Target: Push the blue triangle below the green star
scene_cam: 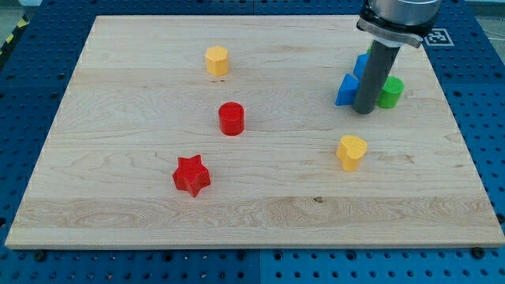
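Note:
The blue triangle (345, 90) lies at the view's upper right of the wooden board (260, 213). My tip (363, 111) rests on the board just to its right, touching or nearly touching it. A green block (390, 92) sits right of the rod, partly hidden by it; it is a cylinder. So the rod stands between the blue triangle and the green block. A second blue block (361, 65) lies just above the triangle, partly behind the rod.
A yellow hexagon (217, 60) lies at the upper middle, a red cylinder (231, 118) below it, and a red star (192, 175) lower left. A yellow heart (352, 151) lies below my tip. The board's right edge is near the green block.

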Robot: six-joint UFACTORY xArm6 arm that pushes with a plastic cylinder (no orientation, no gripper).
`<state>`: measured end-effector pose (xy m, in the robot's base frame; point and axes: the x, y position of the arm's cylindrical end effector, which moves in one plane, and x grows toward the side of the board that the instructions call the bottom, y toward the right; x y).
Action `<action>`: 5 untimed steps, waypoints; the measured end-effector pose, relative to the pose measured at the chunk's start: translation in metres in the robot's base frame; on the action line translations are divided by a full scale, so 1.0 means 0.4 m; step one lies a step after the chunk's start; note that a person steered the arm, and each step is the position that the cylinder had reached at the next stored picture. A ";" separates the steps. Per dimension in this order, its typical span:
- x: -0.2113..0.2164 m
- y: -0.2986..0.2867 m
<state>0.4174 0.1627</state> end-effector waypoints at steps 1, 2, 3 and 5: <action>-0.002 -0.005; -0.002 -0.047; -0.002 -0.087; -0.016 -0.138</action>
<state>0.4109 0.1076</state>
